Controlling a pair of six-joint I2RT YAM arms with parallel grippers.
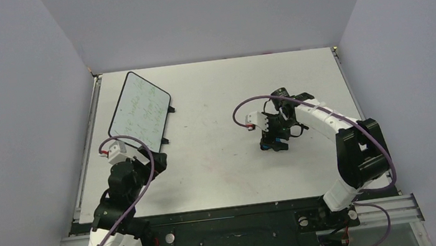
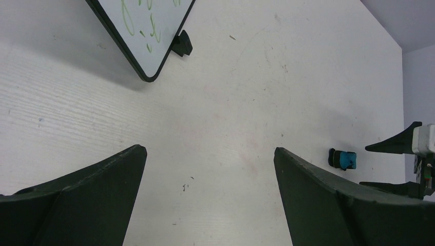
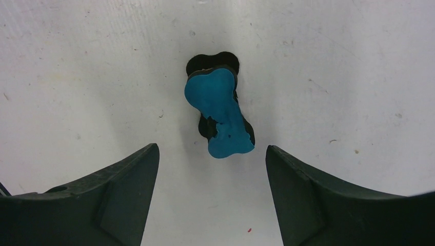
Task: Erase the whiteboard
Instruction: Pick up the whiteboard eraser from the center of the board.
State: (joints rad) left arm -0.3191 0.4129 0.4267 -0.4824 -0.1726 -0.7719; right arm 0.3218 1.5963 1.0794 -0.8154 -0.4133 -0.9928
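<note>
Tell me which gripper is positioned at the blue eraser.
The right gripper: the blue eraser lies on the table at the tips of its open jaws, not gripped. The left gripper hangs open near the whiteboard instead.

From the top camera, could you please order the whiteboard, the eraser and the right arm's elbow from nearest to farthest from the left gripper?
Measured from the left gripper:
1. whiteboard, just ahead of it, on the left side.
2. eraser, off to its right, around the middle.
3. right arm's elbow, far right, on the near side.
</note>
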